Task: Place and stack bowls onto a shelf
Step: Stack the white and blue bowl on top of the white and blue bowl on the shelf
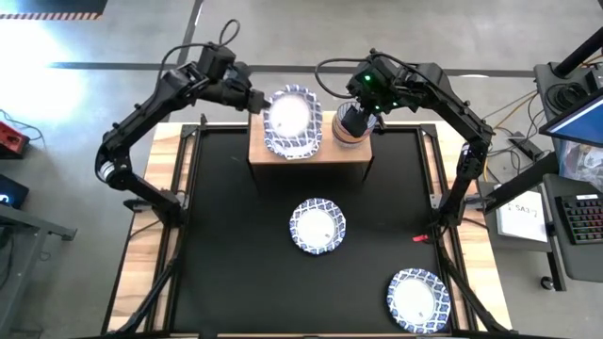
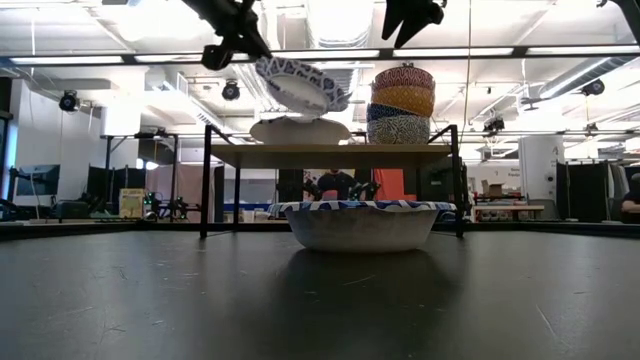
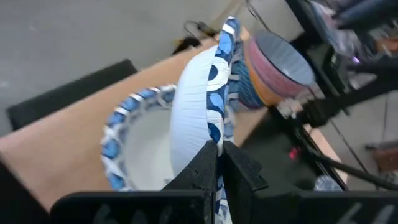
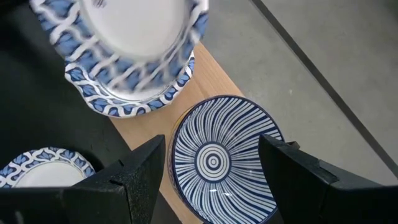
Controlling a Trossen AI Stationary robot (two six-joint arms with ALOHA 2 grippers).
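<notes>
L tool (image 3: 219, 163) is clamped on the rim of a wide shallow white paper bowl w/ blue-patterned rim (image 2: 300, 85), held tilted just above a matching bowl (image 2: 300, 130) on the low shelf w/ light wooden top and thin black legs (image 2: 330, 154). R tool (image 4: 212, 177) hangs spread above the stack of four small bowls (image 2: 402, 104) beside it. Two more patterned bowls (image 1: 317, 226) (image 1: 417, 299) sit on the black table (image 1: 236, 264).
</notes>
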